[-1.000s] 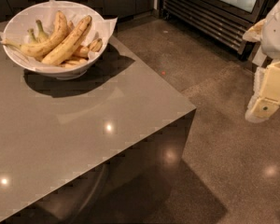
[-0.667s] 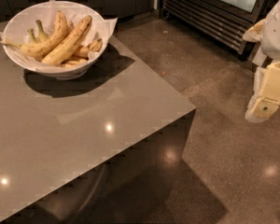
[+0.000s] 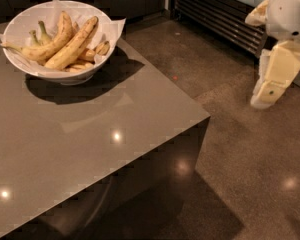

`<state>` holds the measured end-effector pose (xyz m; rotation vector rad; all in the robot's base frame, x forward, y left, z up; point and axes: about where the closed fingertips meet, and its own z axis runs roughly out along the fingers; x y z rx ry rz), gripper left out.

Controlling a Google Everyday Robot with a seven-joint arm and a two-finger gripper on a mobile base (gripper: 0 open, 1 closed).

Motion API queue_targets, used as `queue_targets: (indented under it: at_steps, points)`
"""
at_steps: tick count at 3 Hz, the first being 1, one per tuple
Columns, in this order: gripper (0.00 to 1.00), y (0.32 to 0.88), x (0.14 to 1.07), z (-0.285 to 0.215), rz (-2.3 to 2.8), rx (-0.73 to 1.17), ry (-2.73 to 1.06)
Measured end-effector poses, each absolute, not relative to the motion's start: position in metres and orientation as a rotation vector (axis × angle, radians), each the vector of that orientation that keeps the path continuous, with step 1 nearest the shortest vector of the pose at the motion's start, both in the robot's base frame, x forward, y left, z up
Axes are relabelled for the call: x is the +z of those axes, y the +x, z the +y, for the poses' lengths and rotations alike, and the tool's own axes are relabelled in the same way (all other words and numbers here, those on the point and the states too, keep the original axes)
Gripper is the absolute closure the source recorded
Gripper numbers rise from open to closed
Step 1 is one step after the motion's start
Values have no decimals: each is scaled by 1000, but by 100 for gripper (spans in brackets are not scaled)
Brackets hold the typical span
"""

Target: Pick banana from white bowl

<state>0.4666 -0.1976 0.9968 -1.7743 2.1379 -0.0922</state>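
Camera view, and we start at the gripper (image 3: 271, 86), hanging at the far right over the speckled floor (image 3: 240, 149), well apart from the table (image 3: 80, 149); whether it's open or shut, cannot tell from this angle. Above it, the pale arm (image 3: 290, 14) rises out of the top corner, in front of a dark slatted cabinet front (image 3: 215, 16). Across to the far left corner of the glossy grey-brown table sits the white bowl (image 3: 27, 66), wide and shallow, crinkled paper poking over its rim. Inside, several bananas, and the top banana (image 3: 72, 46) lies long and diagonal, yellow with brown flecks, beside others with greenish stems. Bowl's shadow falls to its right.
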Motion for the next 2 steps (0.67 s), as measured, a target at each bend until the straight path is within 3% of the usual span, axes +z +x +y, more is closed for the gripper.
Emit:
queue_targets:
  at_steps: [2]
  points:
    - [0, 501, 1010, -166, 2017, -103, -1875]
